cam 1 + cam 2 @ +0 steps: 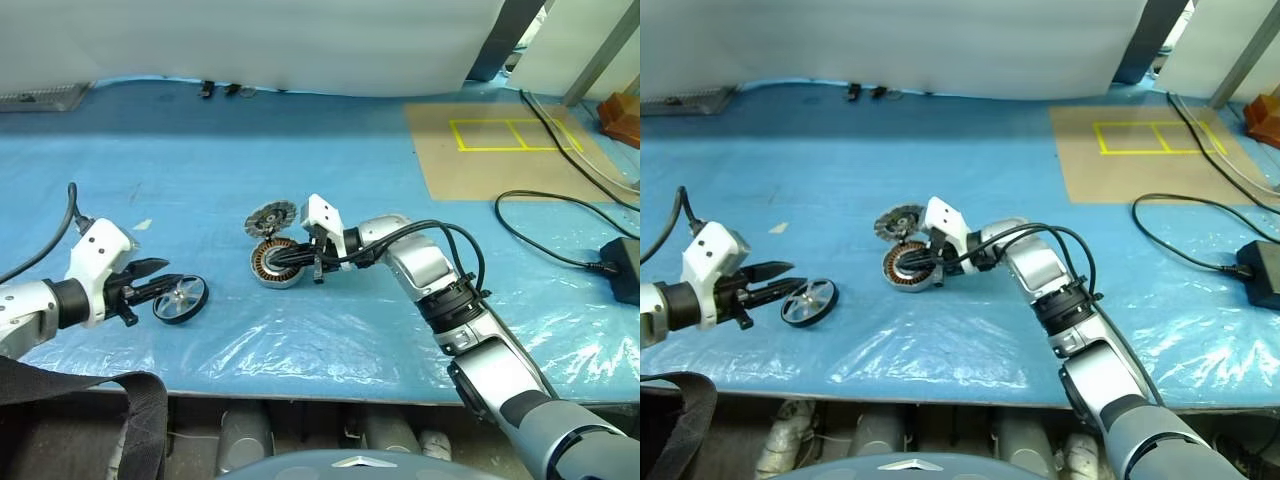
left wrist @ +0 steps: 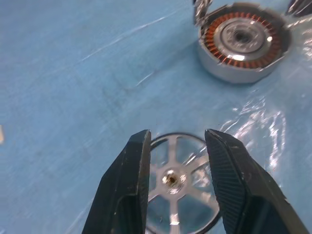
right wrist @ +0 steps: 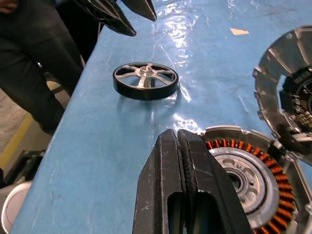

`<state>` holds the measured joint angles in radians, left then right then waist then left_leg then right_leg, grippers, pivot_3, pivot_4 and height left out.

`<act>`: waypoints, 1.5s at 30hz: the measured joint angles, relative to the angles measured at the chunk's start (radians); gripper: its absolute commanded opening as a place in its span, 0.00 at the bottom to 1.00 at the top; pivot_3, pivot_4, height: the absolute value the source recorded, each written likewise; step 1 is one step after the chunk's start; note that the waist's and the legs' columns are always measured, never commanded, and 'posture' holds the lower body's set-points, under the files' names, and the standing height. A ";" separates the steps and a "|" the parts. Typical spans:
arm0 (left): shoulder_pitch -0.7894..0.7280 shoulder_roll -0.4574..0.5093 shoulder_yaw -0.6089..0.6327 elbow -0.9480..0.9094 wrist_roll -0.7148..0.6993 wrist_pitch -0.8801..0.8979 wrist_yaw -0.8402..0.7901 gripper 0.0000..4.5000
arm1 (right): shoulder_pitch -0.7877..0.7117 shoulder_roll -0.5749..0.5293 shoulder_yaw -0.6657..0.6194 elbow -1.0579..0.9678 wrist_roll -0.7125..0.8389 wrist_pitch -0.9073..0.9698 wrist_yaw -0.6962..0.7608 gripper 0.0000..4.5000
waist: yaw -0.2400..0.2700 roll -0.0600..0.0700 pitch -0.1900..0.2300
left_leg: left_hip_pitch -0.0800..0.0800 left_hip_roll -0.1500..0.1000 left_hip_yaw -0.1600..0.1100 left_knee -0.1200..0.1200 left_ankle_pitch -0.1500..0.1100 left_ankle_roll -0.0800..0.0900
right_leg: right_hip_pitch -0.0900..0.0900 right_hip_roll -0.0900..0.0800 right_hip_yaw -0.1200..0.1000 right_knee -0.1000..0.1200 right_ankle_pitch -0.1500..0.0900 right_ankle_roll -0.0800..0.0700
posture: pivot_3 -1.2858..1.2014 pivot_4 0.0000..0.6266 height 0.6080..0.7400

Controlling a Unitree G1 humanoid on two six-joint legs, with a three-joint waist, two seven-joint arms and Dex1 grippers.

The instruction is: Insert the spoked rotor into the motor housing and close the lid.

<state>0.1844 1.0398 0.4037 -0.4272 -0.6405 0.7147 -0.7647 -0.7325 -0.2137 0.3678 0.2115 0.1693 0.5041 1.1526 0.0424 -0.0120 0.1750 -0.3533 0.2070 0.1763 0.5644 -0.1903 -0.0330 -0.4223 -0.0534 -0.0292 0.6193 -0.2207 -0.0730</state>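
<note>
Right wrist view: the right gripper (image 3: 184, 161), fingers pressed together, empty, rests over the round silver copper-wound motor housing (image 3: 253, 183); the spread left gripper (image 1: 152, 283) hovers over the black-rimmed spoked rotor (image 1: 181, 298).

motor housing (image 1: 275, 262): my right gripper (image 1: 283, 262) lies across it, so I can't see part of the copper ring. In the right wrist view its near side runs off the edge.
lid (image 3: 287, 109): cut off at the edge in the right wrist view. In the head views it looks small, and I can't tell its far side.
spoked rotor (image 2: 179, 187): my left gripper (image 2: 176, 146) stands in front of it in the left wrist view. Its fingers (image 2: 131, 170) hide both sides, and its near rim runs off the edge.
person (image 3: 29, 68): I see only dark trouser legs at the edge.
</note>
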 measured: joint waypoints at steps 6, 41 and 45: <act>-0.021 0.015 -0.006 0.118 0.028 0.019 -0.069 0.41 | 0.006 0.033 0.010 -0.056 0.017 0.031 -0.015 0.00 | 0.001 0.000 0.000 | 0.000 0.000 0.000 -0.001 0.002 -0.003 | 0.000 0.000 0.000 -0.001 0.000 0.000 | 0.52 0.24 1.00; -0.246 0.001 -0.239 0.220 0.111 0.175 -0.129 0.53 | 0.024 0.053 0.029 -0.078 0.031 0.048 -0.086 0.00 | 0.001 -0.001 0.000 | 0.000 -0.001 -0.001 -0.001 0.002 -0.004 | 0.000 0.000 0.000 0.000 0.000 0.000 | 0.52 0.24 1.00; -0.241 0.001 -0.240 0.210 0.108 0.191 -0.139 0.53 | 0.024 0.054 0.029 -0.078 0.031 0.048 -0.086 0.00 | 0.001 -0.001 0.000 | 0.000 -0.001 -0.001 -0.001 0.002 -0.004 | 0.000 0.000 0.000 0.000 0.000 0.000 | 0.52 0.24 1.00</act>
<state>-0.0562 1.0406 0.1641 -0.2175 -0.5324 0.9057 -0.9040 -0.7088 -0.1595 0.3972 0.1339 0.2000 0.5521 1.0667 0.0437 -0.0130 0.1749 -0.3532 0.2064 0.1757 0.5632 -0.1881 -0.0372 -0.4221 -0.0536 -0.0291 0.6189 -0.2205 -0.0732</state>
